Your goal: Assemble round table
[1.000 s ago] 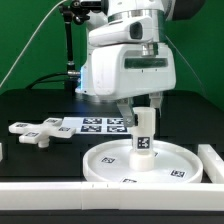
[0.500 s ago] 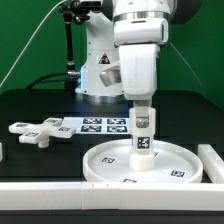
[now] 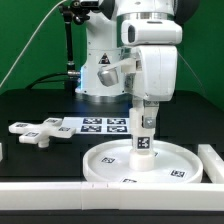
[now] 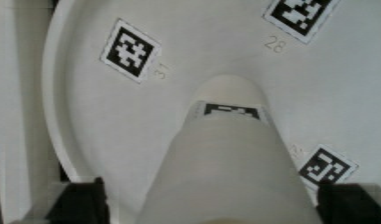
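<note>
The leg (image 3: 143,142) stands upright on the middle of the disc (image 3: 108,162), which lies near on the bench (image 3: 30,105). The cross-shaped foot (image 3: 35,130) lies to the exterior view's left of it, the marker board (image 3: 100,124) just behind.

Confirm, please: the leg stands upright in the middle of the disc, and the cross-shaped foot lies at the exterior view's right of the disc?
Not quite: the exterior view shows the cross-shaped foot left of the disc, not right. The leg does stand upright in the middle.

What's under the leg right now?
The leg stands upright at the middle of the round disc. Their joint is hidden by the leg's base.
</note>
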Controlling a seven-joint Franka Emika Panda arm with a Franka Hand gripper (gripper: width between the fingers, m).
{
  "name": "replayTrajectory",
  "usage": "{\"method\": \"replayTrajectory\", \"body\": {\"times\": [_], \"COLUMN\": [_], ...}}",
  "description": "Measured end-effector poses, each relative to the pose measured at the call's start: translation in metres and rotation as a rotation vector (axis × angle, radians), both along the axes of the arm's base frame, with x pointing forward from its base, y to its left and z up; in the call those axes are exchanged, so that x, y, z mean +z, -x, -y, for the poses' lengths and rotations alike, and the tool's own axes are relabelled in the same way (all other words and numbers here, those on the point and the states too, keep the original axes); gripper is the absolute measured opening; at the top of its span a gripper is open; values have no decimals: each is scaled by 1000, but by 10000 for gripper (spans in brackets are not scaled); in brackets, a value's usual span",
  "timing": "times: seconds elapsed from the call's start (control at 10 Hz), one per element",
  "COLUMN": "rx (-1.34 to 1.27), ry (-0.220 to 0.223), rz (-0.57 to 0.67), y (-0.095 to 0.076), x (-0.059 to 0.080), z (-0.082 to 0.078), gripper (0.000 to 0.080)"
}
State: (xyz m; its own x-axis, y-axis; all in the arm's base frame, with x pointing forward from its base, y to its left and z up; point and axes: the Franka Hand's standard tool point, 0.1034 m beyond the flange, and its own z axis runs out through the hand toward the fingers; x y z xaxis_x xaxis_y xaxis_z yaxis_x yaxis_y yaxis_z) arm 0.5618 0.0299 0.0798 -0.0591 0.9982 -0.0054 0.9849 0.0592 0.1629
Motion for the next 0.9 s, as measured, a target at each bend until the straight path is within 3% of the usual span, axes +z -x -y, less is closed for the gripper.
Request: {"method": "replayTrajectory", "body": {"times": [0.1, 0.2, 0.6, 0.9], "rx": [0, -1, -100, -534], "ry": [0, 2, -18, -96], "rz": [-1, -16, -14, -2], "y": [0, 4, 4, 6], "x": [0, -3, -4, -4], "z": [0, 1, 0, -6], "gripper": [549, 412, 412, 412]}}
